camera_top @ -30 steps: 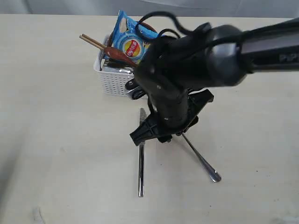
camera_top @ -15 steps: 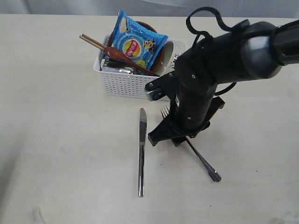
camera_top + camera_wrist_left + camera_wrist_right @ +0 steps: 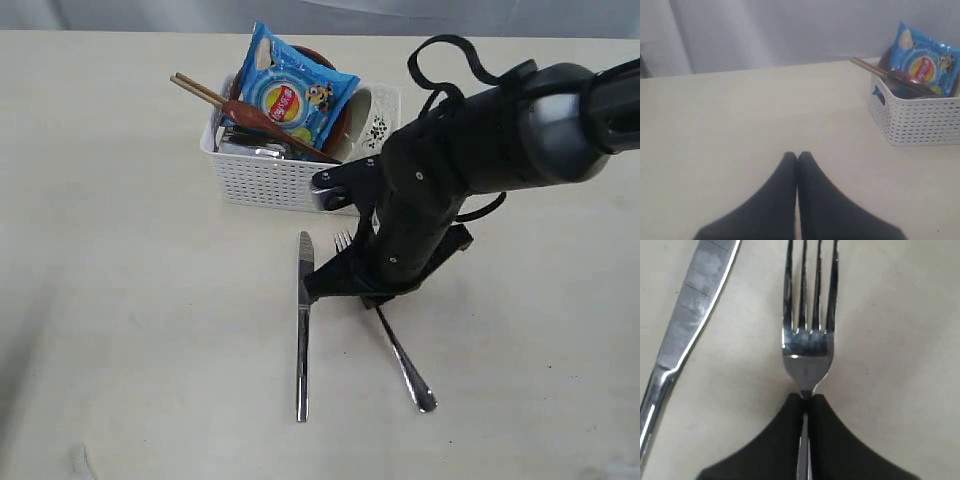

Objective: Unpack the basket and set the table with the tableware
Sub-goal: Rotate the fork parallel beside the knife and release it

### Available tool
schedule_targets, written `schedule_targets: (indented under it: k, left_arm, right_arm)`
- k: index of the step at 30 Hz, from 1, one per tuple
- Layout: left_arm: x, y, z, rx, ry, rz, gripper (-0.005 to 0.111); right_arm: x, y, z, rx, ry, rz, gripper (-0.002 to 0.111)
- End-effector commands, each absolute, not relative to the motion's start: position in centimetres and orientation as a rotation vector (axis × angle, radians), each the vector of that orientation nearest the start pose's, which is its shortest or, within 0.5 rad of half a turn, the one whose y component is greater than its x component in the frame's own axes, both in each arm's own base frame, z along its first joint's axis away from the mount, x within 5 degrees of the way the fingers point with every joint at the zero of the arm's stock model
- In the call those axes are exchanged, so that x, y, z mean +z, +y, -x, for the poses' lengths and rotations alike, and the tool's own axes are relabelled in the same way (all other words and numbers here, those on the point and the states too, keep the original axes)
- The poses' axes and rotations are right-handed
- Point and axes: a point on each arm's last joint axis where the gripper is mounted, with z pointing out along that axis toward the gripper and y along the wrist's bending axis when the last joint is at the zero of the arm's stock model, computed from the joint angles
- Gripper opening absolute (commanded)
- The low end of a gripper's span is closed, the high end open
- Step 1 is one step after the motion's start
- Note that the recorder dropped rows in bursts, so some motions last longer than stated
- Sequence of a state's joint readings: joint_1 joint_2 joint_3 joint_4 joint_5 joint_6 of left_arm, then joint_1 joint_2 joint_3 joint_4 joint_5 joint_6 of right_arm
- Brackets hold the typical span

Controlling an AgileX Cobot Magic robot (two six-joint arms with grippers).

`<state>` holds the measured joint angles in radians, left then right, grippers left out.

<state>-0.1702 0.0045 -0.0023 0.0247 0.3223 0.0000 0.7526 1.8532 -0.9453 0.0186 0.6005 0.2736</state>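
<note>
On the table (image 3: 120, 300) a steel knife (image 3: 302, 340) lies lengthwise in front of the white basket (image 3: 262, 180). Beside it lies the fork (image 3: 405, 365), tines toward the basket. My right gripper (image 3: 365, 290) is low over the fork's neck. In the right wrist view its jaws (image 3: 805, 402) are shut on the fork (image 3: 807, 347) just behind the tines, with the knife (image 3: 687, 315) alongside. The basket holds chopsticks (image 3: 195, 88), a dark red spoon (image 3: 262, 118), an off-white bowl (image 3: 372, 120) and a brown plate (image 3: 315, 55). My left gripper (image 3: 797, 156) is shut and empty, well away from the basket (image 3: 920, 120).
A blue chip bag (image 3: 290, 90) stands in the basket over the other items, also seen in the left wrist view (image 3: 922, 60). The right arm's black body and cable loop (image 3: 450, 60) hang over the table to the right of the basket.
The right gripper has shut on the fork's neck. The fork's handle has swung left, closer to parallel with the knife. The left gripper has not moved.
</note>
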Motion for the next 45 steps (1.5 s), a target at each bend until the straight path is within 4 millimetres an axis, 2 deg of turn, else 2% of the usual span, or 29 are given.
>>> schedule_targets:
  k: [1,9,18,30,32,36,38,42,45]
  left_arm:
    - [18.4,-0.9,-5.3,-0.103,1.797,-0.169,0.000]
    - [18.4,-0.9,-5.3,-0.103,1.797,-0.169,0.000]
    - [18.4,-0.9,-5.3,-0.103,1.797,-0.169,0.000]
    - [18.4,-0.9,-5.3,-0.103,1.797,-0.169,0.000]
    - [18.4,-0.9,-5.3,-0.103,1.797,-0.169,0.000]
    - [18.4,-0.9,-5.3,-0.103,1.797,-0.169,0.000]
    - [18.4,-0.9,-5.3,-0.103,1.797,-0.169,0.000]
    - [18.4,-0.9,-5.3,-0.103,1.797,-0.169,0.000]
    - [18.4,-0.9,-5.3,-0.103,1.797,-0.169,0.000]
  right_arm:
    - [12.8,22.2,-23.0,0.263,2.962,0.468,0.000]
    - [13.0,22.9,-23.8,0.381,2.902,0.244,0.000]
    - [12.4,23.1,-23.6,0.399,2.945,0.179,0.000]
    - [11.6,23.0,-23.5,0.367,2.963,0.250,0.001]
    - [11.6,23.0,-23.5,0.368,2.961,0.250,0.009]
    - [11.7,22.9,-23.4,0.357,2.970,0.286,0.039]
    - [11.8,23.0,-23.3,0.343,2.980,0.362,0.048]
    - [13.5,23.6,-23.7,0.331,3.000,0.498,0.049]
    - [16.1,24.3,-24.4,0.358,2.944,0.574,0.049]
